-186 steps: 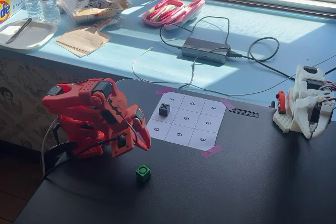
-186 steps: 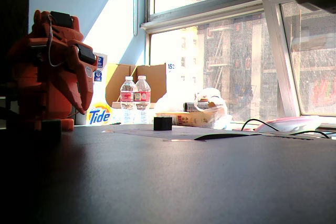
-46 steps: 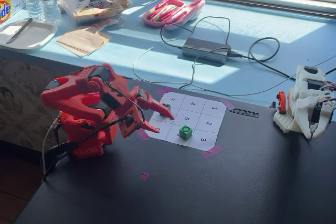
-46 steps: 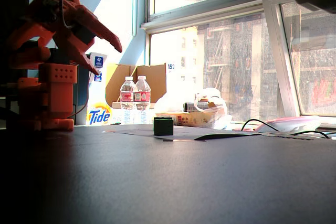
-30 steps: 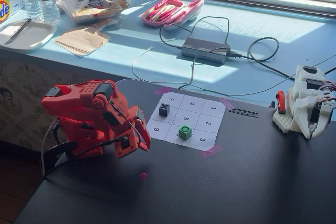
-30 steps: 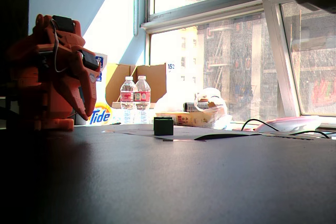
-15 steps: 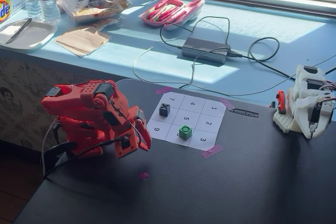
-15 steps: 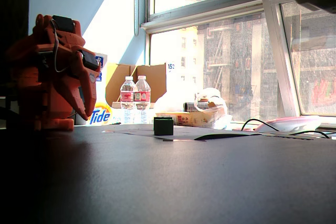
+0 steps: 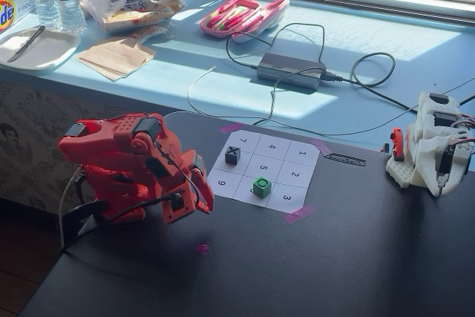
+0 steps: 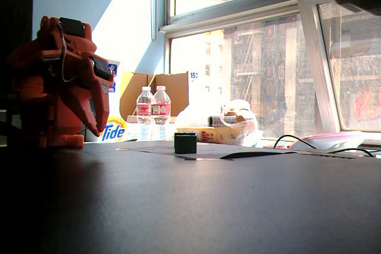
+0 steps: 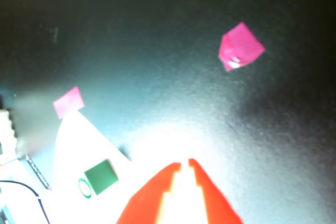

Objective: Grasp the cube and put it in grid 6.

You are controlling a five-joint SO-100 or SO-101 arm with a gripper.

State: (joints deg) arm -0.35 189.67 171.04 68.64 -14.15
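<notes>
The green cube (image 9: 261, 186) sits on the white grid sheet (image 9: 291, 174), on the front-row cell between 9 and 3, just below the 5; the cube hides that cell's number. It shows as a dark block in the low fixed view (image 10: 185, 143) and at lower left in the wrist view (image 11: 101, 176). My red gripper (image 9: 202, 207) hangs folded over the black table to the left of the sheet, apart from the cube. In the wrist view the gripper (image 11: 185, 163) has its jaws nearly together and holds nothing.
A dark grey cube marked X (image 9: 232, 155) stands on the cell under 7. Pink tape (image 9: 299, 214) holds the sheet's corners, and a loose pink scrap (image 9: 202, 248) lies on the table. A white arm (image 9: 434, 146) rests at the right. Cables and clutter lie on the blue ledge behind.
</notes>
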